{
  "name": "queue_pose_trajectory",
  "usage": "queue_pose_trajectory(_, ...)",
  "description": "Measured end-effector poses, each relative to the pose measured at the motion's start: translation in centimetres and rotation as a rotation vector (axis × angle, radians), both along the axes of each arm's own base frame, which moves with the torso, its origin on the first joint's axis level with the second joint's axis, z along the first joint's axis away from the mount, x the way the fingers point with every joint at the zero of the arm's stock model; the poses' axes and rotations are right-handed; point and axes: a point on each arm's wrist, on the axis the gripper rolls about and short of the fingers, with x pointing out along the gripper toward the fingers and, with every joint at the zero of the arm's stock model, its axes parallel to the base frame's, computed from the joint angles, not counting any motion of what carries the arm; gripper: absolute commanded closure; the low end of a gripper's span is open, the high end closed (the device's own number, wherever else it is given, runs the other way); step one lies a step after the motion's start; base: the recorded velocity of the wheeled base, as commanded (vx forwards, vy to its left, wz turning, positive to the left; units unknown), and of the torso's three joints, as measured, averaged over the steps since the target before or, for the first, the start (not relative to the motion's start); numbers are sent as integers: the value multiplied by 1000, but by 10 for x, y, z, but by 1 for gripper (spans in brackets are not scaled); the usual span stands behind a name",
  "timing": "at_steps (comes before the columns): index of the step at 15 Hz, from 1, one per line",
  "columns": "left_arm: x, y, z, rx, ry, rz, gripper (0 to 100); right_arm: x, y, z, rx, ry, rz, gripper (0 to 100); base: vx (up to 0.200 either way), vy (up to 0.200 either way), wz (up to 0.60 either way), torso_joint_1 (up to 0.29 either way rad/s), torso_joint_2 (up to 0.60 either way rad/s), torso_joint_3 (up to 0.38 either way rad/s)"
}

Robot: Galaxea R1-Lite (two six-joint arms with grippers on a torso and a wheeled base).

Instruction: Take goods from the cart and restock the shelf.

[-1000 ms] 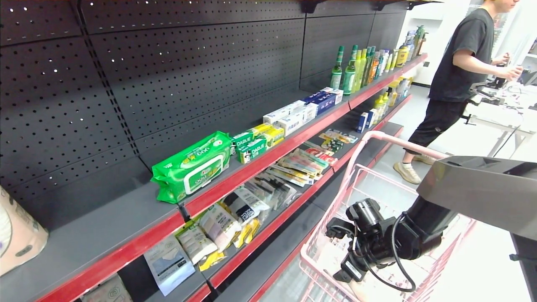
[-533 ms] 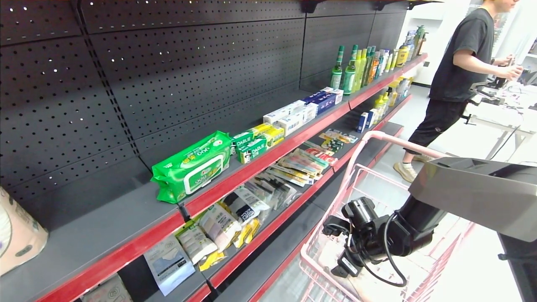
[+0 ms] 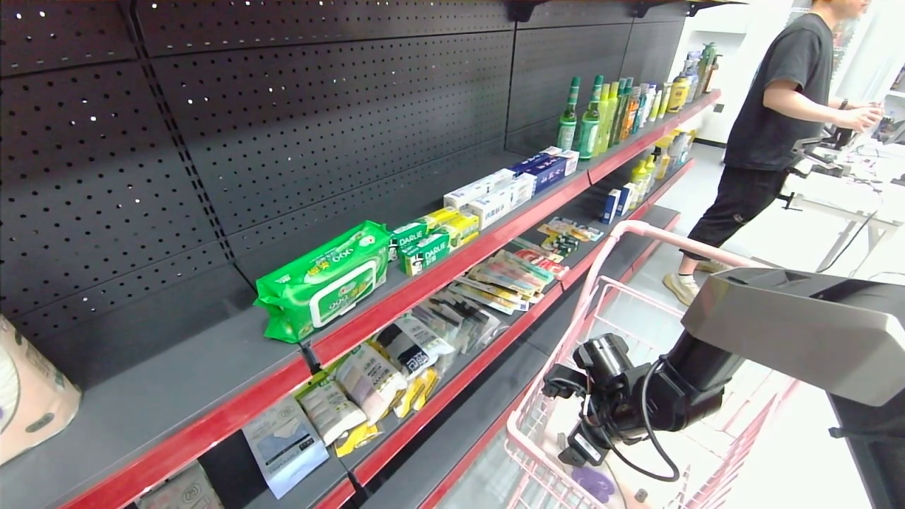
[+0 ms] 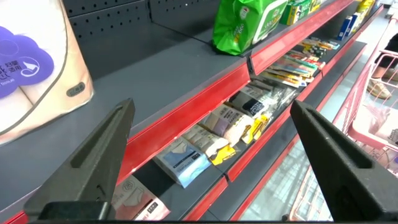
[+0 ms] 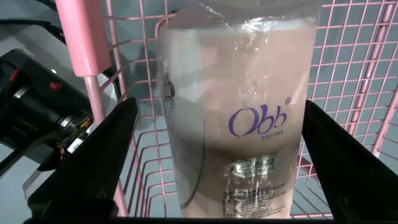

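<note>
A plastic-wrapped paper roll pack (image 5: 242, 112) with purple print stands inside the pink wire cart (image 5: 81, 43). My right gripper (image 5: 219, 104) is open, one finger on each side of the pack, close to its sides. From the head view, my right arm's wrist (image 3: 611, 403) is lowered into the cart (image 3: 636, 230), just inside the rim nearest the shelf. My left gripper (image 4: 211, 104) is open and holds nothing. It faces the red-edged shelf (image 4: 186, 106), near a similar roll pack (image 4: 31, 68) standing on the top board.
A green wipes pack (image 3: 325, 279), toothpaste boxes (image 3: 431, 244) and bottles (image 3: 594, 116) line the upper shelf; bare board (image 3: 162, 382) lies between the wipes and the roll pack (image 3: 28, 396). Sachets (image 3: 368, 382) fill the lower shelf. A person stands beyond the cart.
My right arm has shifted a little toward the shelf side of the cart and sunk slightly deeper. The shelf goods have not moved.
</note>
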Motion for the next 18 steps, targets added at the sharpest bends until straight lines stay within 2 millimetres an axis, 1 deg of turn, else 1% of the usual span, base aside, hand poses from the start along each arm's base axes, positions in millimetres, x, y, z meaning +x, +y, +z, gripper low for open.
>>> queue_pose_trajectory(7,0,0,0,0,2,0,0,0,0,0,-2,0,2,0,0,0,0,-119,286,165)
queue_pose_trajectory(16,0,0,0,1,0,0,0,6,2,-1,-30,-19,44,0,0,0,0,-2,6,3)
queue_pose_trajectory(17,0,0,0,1,0,0,0,6,2,-1,-30,-19,43,100,0,0,0,0,0,0)
queue_pose_trajectory(18,0,0,0,1,0,0,0,6,2,-2,-31,-19,43,100,0,0,0,0,0,0)
